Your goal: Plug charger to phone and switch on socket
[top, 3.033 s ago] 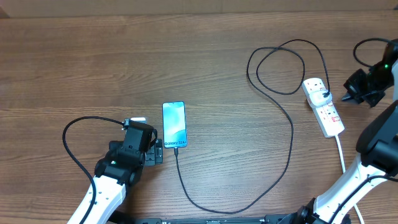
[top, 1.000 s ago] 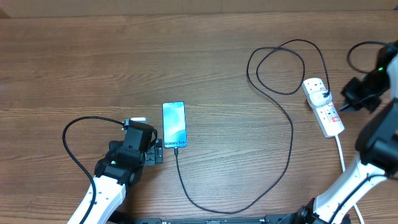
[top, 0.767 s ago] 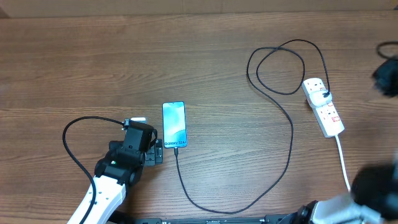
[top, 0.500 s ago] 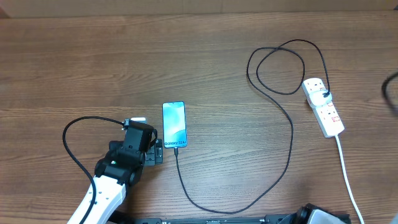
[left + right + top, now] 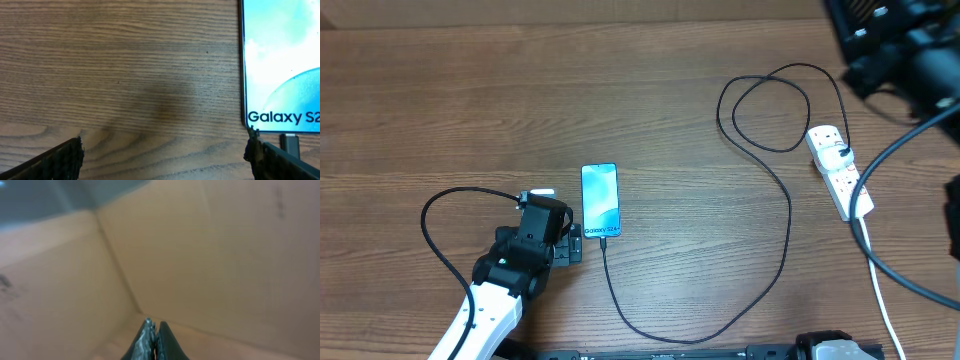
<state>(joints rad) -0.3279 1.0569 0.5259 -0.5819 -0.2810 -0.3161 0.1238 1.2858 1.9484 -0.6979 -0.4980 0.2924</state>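
Note:
The phone [image 5: 600, 198] lies screen up left of the table's middle, and its "Galaxy" text shows in the left wrist view [image 5: 280, 65]. The charger [image 5: 788, 225], a thin black cable, runs from a white plug in the white socket [image 5: 834, 158] in loops to the phone's near end, where its plug tip [image 5: 290, 142] sits against the phone's edge. My left gripper [image 5: 576, 243] rests open just left of that end, with bare wood between its fingers [image 5: 165, 146]. My right gripper [image 5: 151, 325] is shut on nothing, raised and facing cardboard.
The right arm [image 5: 900, 45] looms blurred at the top right of the overhead view, and its thick black cable [image 5: 880, 170] crosses the socket's near end. The left arm's own cable [image 5: 435, 235] loops on the table beside it. The socket's white lead [image 5: 880, 300] runs toward the front edge.
The right arm has swung up away from the socket, left the overhead view, then reappeared high at the top right. The left arm, phone and charger have not moved.

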